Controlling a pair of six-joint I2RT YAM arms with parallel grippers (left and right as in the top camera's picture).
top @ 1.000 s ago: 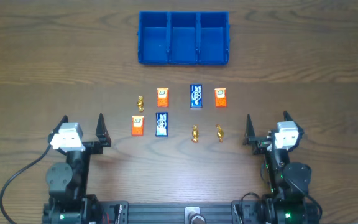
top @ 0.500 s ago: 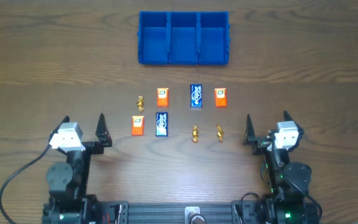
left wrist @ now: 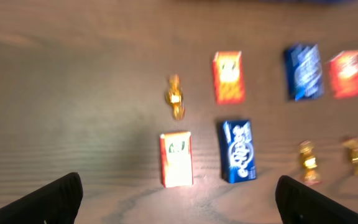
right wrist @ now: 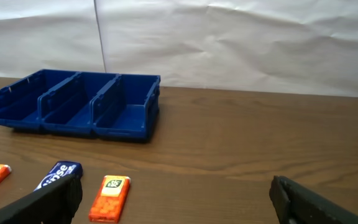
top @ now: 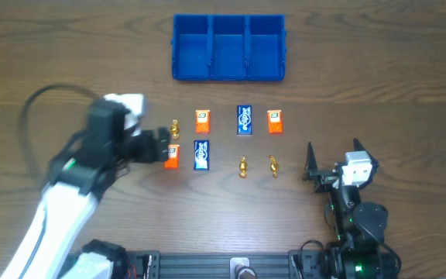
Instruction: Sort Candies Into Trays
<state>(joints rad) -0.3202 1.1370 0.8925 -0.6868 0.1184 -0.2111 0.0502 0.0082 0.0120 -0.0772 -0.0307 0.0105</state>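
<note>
Sorting bench: the left gripper [left wrist: 177, 186] hangs above the wooden table [top: 378, 85], its two fingers spread wide with nothing between them; directly beneath it, flat on the wood, lies the near orange box [left wrist: 176, 158], which the top view shows partly covered by the gripper's tip; the left arm [top: 68, 178] reaches up and toward the middle from its base, a dark cable [top: 33, 105] looping beside it.

Eight candies lie in two rows between the arms and the blue tray [top: 211, 46]; the near row runs, left to right, from the near orange box to the near blue bar [left wrist: 236, 150] just beside it, then the first near gold sweet [top: 243, 167] and the second near gold sweet [top: 273, 165]; the far row holds the far gold sweet [left wrist: 175, 99], the middle orange box [left wrist: 227, 76], the far blue bar [left wrist: 303, 71] and the right orange box [left wrist: 347, 73]; all of them lie on the wood, well apart from the tray.

The tray stands at the table's far side, its three compartments side by side; a white backdrop [right wrist: 229, 37] hangs behind it.

The right gripper [right wrist: 174, 190] sits low by its base at the table's right, facing the tray; its fingers stand wide apart and grasp nothing; the second near gold sweet is the candy nearest to it.
</note>
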